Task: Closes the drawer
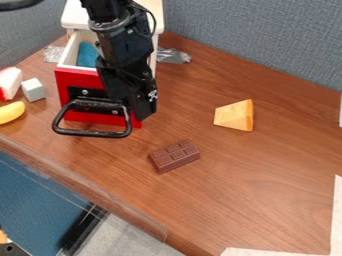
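At the tabletop's (267, 200) far corner: one white cabinet (75, 17), fitted with one red-fronted drawer (69, 82), standing open, its white inner walls exposed. Inside the drawer: one blue article (87, 54), kind not determinable. Mounted on the drawer's front: one black loop handle (90, 133), projecting toward the tabletop's front edge. Before the red front, by one end of the handle: one black end effector (142, 112), pointing downward; whether clenched or released, and whether touching the front, cannot be told. To one side of the cabinet: crumpled silvery material (175, 56); to the other, a clear, crinkled piece (53, 53). Toward the tabletop's left end: one pale cube (33, 90), upright; one red-and-white piece (10, 82), just beside it; one yellow, banana-like item (11, 113), nearer the front edge. Between the drawer and the tabletop's right side: one orange-yellow wedge (234, 115), cheese-like; one brown chocolate-like block (175, 156), segmented on top, lying nearer the front edge. Along the right side: white strips (337, 215).
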Controlling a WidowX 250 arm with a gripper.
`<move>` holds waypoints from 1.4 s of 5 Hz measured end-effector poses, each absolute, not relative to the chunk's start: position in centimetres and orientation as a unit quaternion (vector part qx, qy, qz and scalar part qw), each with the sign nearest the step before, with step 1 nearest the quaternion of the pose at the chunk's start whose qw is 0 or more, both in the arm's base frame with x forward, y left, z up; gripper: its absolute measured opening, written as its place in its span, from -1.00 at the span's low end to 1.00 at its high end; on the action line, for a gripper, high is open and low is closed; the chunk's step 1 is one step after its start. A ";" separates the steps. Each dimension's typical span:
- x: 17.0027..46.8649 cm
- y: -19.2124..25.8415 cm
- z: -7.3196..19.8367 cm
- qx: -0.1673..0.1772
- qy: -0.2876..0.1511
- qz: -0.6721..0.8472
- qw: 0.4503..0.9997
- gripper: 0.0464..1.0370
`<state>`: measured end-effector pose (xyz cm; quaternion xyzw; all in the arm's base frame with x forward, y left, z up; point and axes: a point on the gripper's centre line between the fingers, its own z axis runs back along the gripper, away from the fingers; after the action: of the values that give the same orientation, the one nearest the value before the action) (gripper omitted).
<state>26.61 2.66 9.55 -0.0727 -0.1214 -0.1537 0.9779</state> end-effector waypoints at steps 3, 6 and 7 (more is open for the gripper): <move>22.9 -1.1 11.0 -0.038 -0.151 -0.294 0.943 0.93; 17.5 -1.4 6.3 0.008 -0.115 -0.379 0.918 0.93; 17.8 0.0 5.1 0.026 -0.110 -0.378 0.919 0.93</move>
<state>17.79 0.03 5.06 0.0260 -0.1100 -0.3778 0.9190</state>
